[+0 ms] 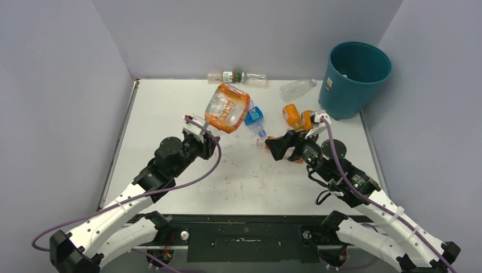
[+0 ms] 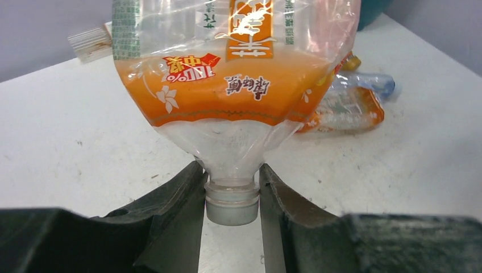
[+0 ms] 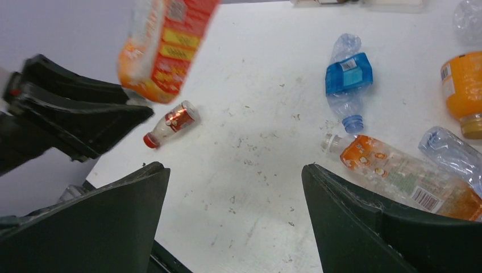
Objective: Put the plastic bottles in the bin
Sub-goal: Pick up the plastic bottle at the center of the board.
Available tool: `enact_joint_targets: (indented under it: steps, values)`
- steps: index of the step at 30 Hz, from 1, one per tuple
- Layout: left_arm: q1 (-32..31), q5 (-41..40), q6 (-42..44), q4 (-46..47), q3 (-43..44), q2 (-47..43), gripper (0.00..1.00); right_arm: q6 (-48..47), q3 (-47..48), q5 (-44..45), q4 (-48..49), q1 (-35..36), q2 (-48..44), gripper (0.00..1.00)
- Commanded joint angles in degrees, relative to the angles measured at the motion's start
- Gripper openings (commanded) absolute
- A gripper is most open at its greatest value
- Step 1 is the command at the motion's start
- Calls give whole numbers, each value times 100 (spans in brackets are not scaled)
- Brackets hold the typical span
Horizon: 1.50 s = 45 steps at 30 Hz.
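The left gripper (image 2: 232, 190) pinches the jug (image 2: 239, 85) by its stiff neck; the body looks light, crushable. The right gripper (image 3: 236, 196) stands spread.

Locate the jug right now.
Top view, centre-left of the table: the jug is clamped by its neck in the left fingers, just left of the blue-labelled bottle.

Worktop (image 1: 244, 182): white, scuffed.
On it:
- teal bin (image 1: 341, 98), upper right
- clear bottles (image 1: 237, 77), top-centre edge
- crushed clear bottle (image 1: 296, 88) near bin
- blue-labelled bottle (image 1: 254, 118), centre
- orange bottles (image 1: 293, 115), right of centre
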Motion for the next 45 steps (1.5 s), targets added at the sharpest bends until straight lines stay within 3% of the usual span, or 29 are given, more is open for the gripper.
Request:
enact_joint_targets:
  steps: [1,5,8,15,26,31,40,42,44,45]
  values:
    - [-9,1536,1334,346,16,-161,0,-207,577,-592,-358,-43,-273,90]
    - [-68,2426,2283,-352,295,-441,0,-227,1003,-852,-544,-38,-262,90]
    - [-78,2679,2776,-357,69,-727,0,-213,1222,-1097,-528,-42,30,90]
    - [-326,2727,2791,552,-857,-1418,0,-120,1609,-1807,-589,-177,782,90]
    - [-561,2595,2908,765,-1110,-1613,0,662,1050,-3374,499,-754,1292,90]
    - [-586,2569,2909,946,-1166,-1519,0,767,1041,-3943,589,-757,1647,97]
    - [-587,2464,2766,1208,-1249,-1432,0,804,962,-4391,690,-741,1742,42]
    - [-579,2413,2640,1285,-1267,-1441,18,841,962,-4230,731,-761,1617,39]
    - [-582,2319,2520,1422,-1331,-1480,55,816,966,-3952,834,-771,1419,35]
    - [-585,2268,2469,1499,-1365,-1504,65,802,970,-3794,898,-768,1290,34]
